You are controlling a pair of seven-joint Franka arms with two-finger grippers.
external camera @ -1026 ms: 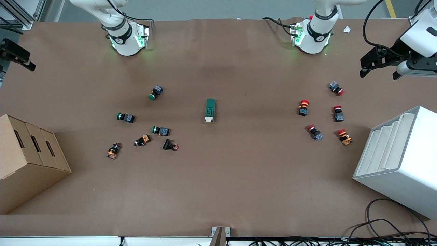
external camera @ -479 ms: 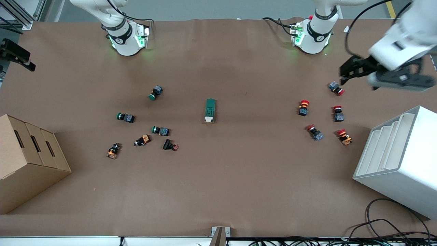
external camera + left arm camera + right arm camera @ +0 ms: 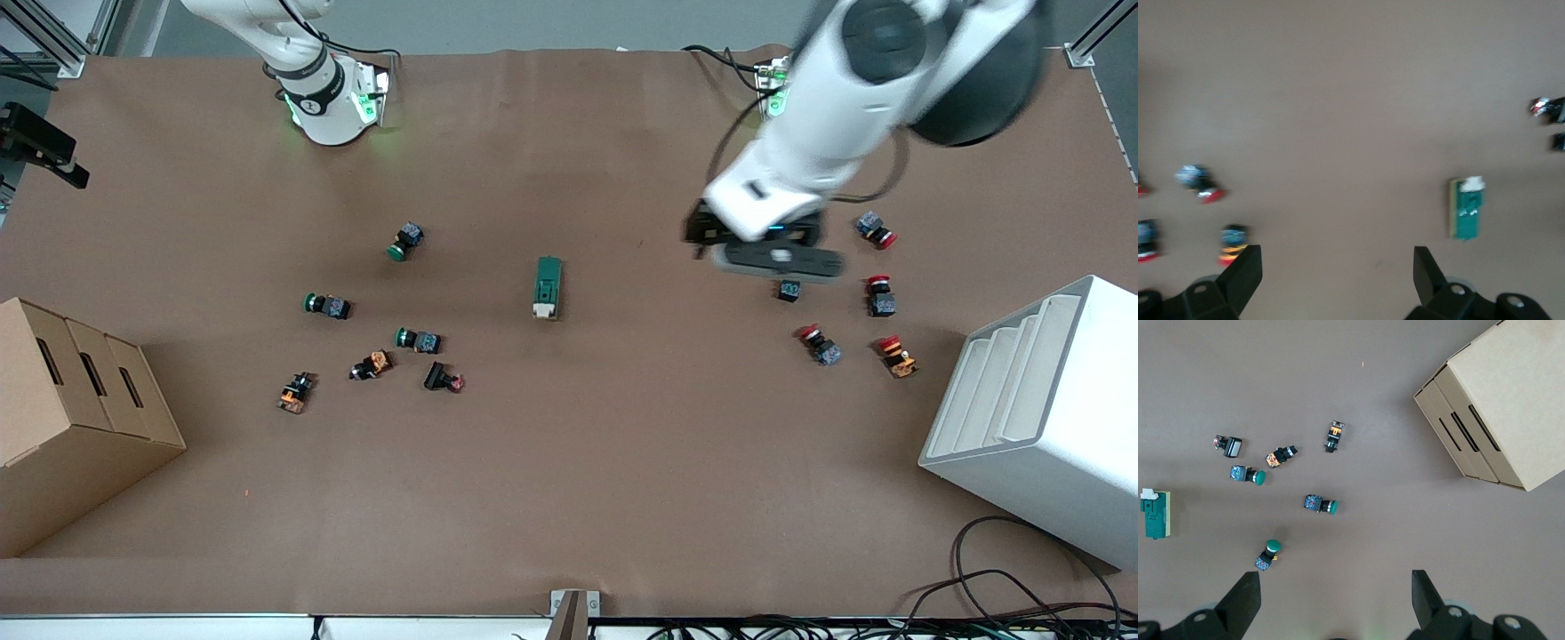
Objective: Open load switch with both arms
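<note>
One load switch [image 3: 548, 287]; eleven push buttons [image 3: 406, 241]; one cardboard box [image 3: 71, 418]; one white rack [image 3: 1040, 418].

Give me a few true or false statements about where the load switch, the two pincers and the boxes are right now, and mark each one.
1. The load switch lies flat on the table, touched by neither pincer. True.
2. The left pincer is shut on a red push button. False: its fingers are open and hold nothing.
3. The right pincer is open. True.
4. The cardboard box stands at the left arm's end of the table. False: it stands at the right arm's end; the white bin is at the left arm's end.
5. The green push buttons lie toward the right arm's end from the load switch. True.
</note>
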